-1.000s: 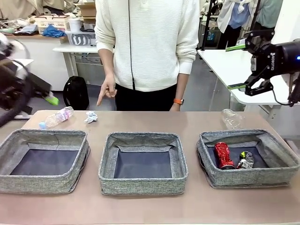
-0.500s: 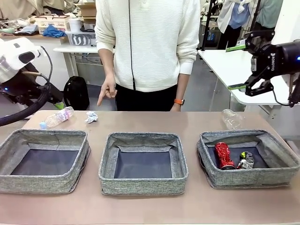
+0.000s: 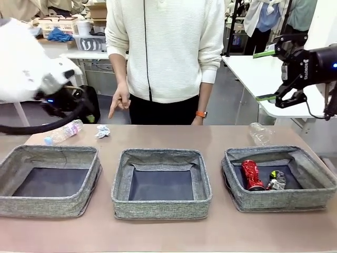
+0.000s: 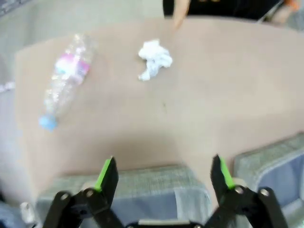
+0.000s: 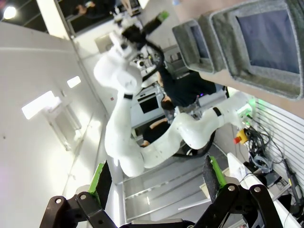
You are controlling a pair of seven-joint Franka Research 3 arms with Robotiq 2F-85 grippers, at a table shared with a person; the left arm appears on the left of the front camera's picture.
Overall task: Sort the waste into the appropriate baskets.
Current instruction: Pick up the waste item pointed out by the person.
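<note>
Left arm (image 3: 23, 68) swung in, paper wad (image 4: 154, 64) beyond jaws

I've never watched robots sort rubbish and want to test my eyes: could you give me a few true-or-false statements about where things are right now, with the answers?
1. The red can lies in the right basket. True.
2. The paper wad is in the right basket. False: it lies on the table, beside the left bottle.
3. The right gripper holds a bottle. False: it is open and empty, up at the right.
4. The left bottle and the right bottle lie on the table, not in a basket. True.
5. The left gripper is open. True.
</note>
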